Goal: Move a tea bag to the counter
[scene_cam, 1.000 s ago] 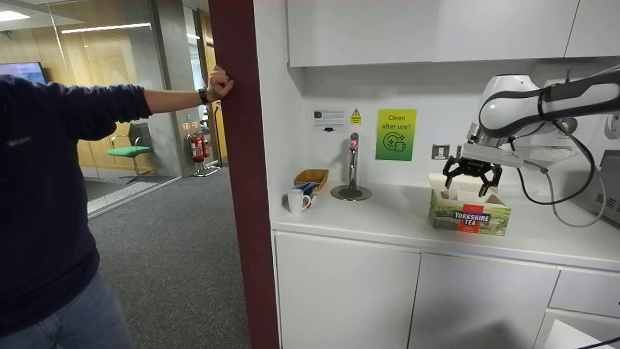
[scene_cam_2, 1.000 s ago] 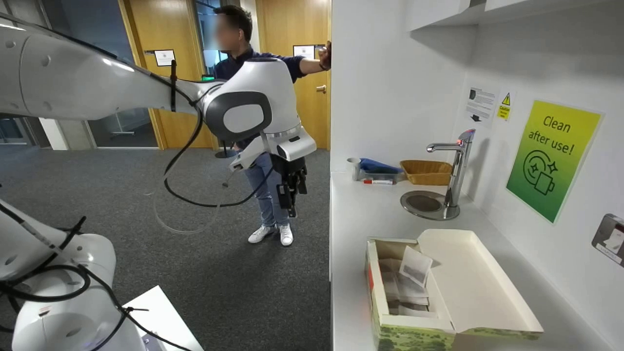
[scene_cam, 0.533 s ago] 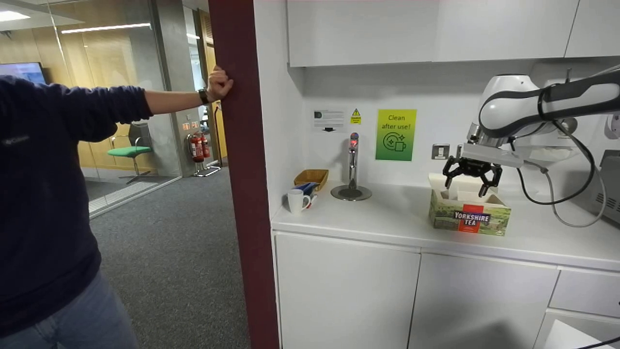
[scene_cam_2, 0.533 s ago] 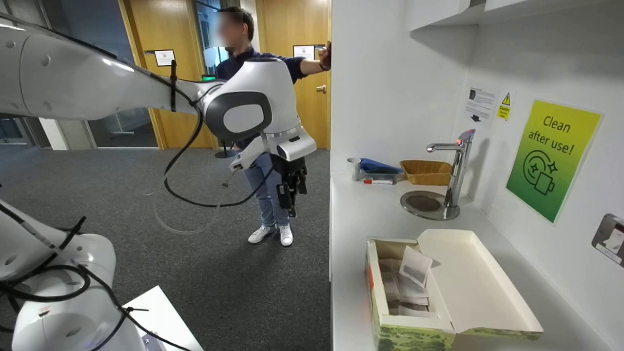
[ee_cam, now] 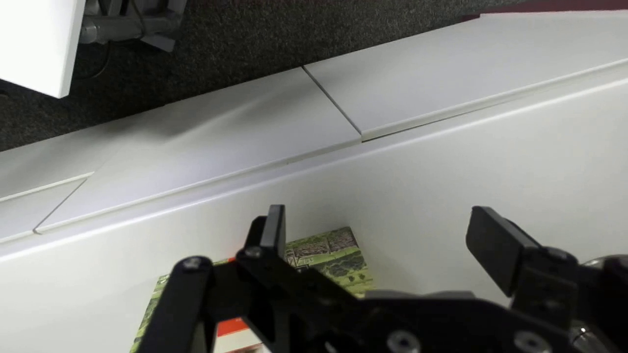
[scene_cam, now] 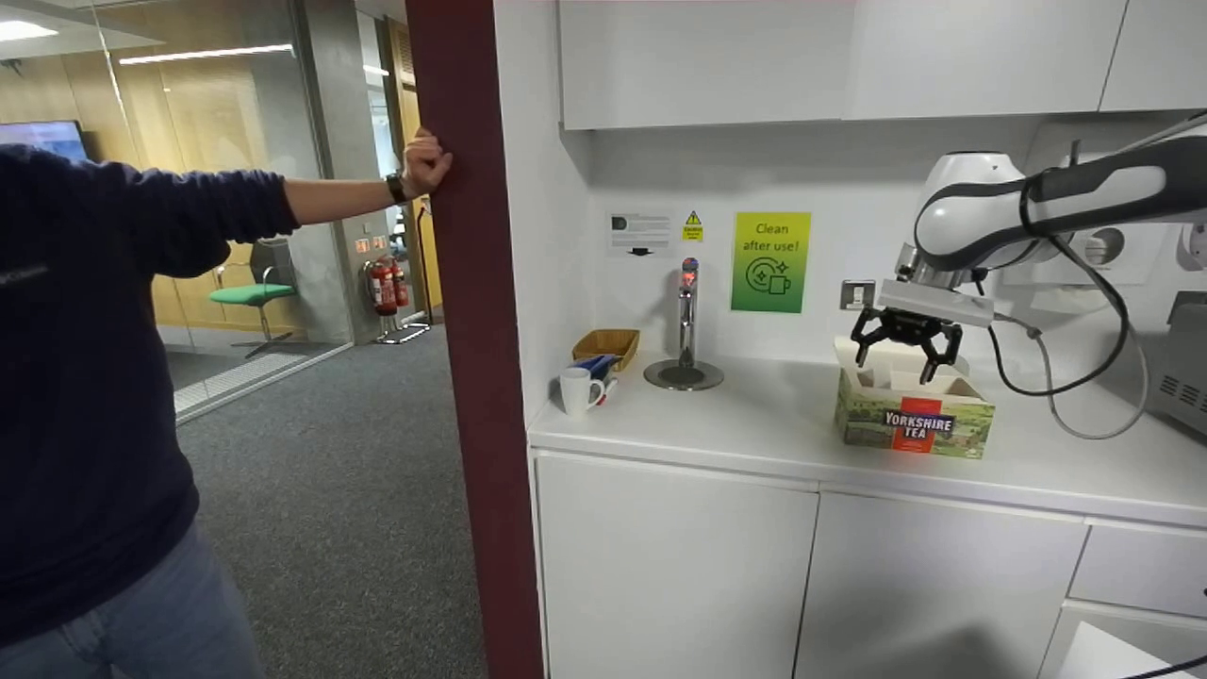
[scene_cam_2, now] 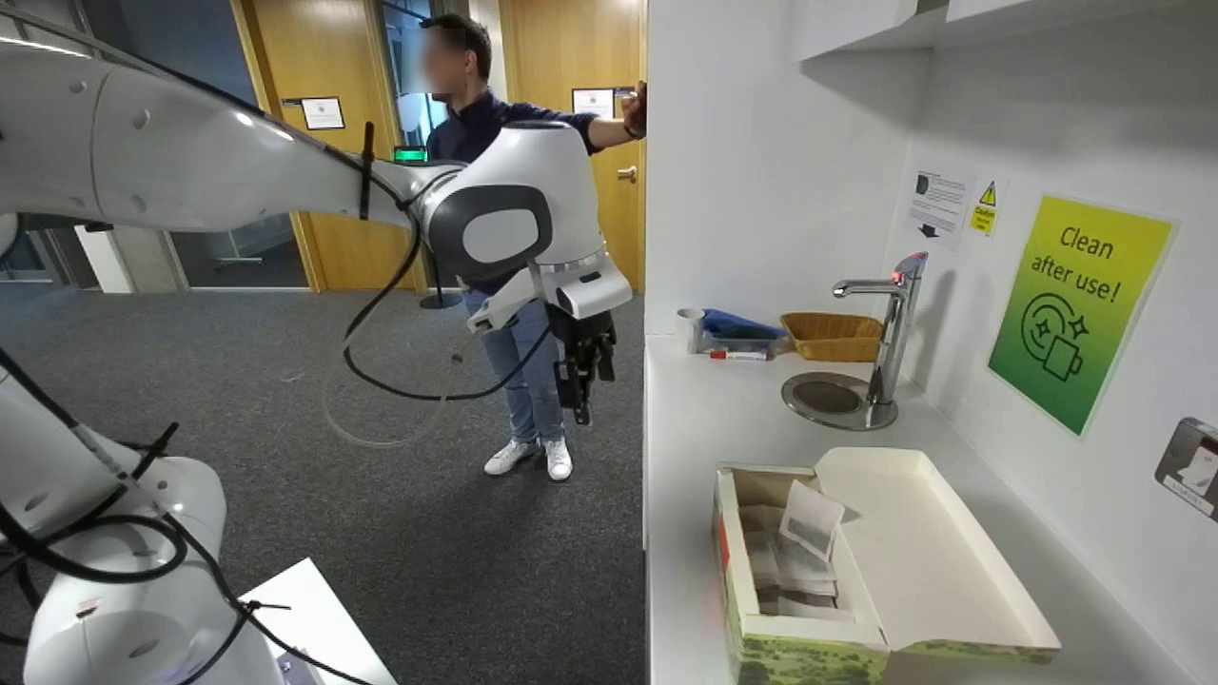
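Tea bag (scene_cam_2: 812, 518) is sitting tilted inside the open box (scene_cam: 915, 426) on the counter (scene_cam: 745, 415); jaws are standing well spread, gripping nothing. Being thin, it is likely handling as light, limp and easily torn; its raised top edge is probably offering the best hold. Box is reading "YORKSHIRE TEA"; poster (scene_cam: 770, 262) is reading "Clean after use!"

White mug (scene_cam: 574, 392) near brown basket (scene_cam_2: 834, 344), chrome tap (scene_cam_2: 891, 338), yellow-green poster (scene_cam: 770, 262)
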Action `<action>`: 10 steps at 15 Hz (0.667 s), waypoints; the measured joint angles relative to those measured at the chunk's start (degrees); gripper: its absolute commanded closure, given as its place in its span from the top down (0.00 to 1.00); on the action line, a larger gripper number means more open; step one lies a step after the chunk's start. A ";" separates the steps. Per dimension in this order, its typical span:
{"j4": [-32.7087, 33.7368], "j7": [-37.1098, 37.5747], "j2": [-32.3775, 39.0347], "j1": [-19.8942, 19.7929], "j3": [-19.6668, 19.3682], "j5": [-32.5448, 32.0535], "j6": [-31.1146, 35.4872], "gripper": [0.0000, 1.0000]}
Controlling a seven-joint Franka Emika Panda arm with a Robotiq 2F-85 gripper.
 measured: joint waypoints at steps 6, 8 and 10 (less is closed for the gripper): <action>8.28 7.59 8.83 0.00 -1.07 -0.26 0.31 1.00; 10.42 9.76 11.21 0.00 -2.15 -0.55 0.31 1.00; 12.41 10.90 13.44 -0.04 -3.95 -0.79 0.31 1.00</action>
